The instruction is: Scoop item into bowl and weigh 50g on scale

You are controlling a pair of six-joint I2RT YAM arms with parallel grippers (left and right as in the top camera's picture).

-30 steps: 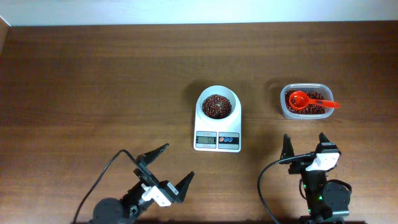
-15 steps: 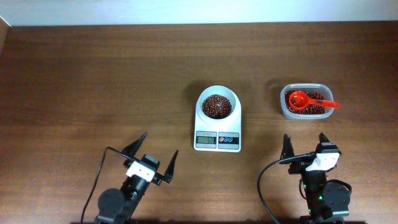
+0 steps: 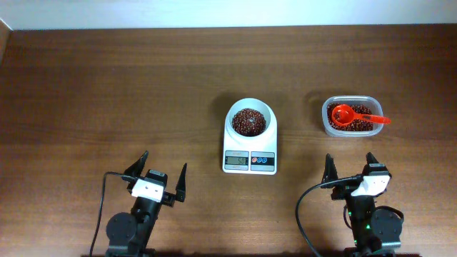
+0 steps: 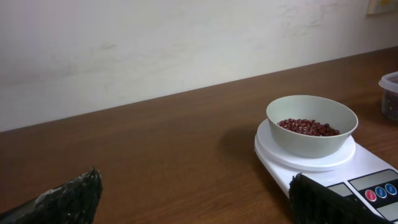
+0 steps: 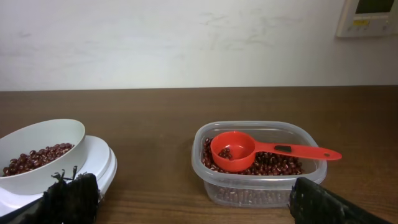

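At the bottom of the overhead view, the left gripper (image 3: 166,160) and the right gripper (image 3: 348,155) both hover low over the brown table (image 3: 107,86) with their fingers spread wide, holding nothing. Just above them, in the centre of the frame, sits the white scale (image 3: 249,162), its grey display and blue and red buttons facing the arms. The white bowl (image 3: 233,118) rests on its platter, holding a loose, grainy mound of dark reddish-brown beans (image 3: 249,121) that covers the bottom and stays well below the rim. Right of the scale, a clear tub (image 3: 325,123) holds more of the same beans, with an orange-red scoop (image 3: 344,114) lying on them, its handle pointing right over the rim.
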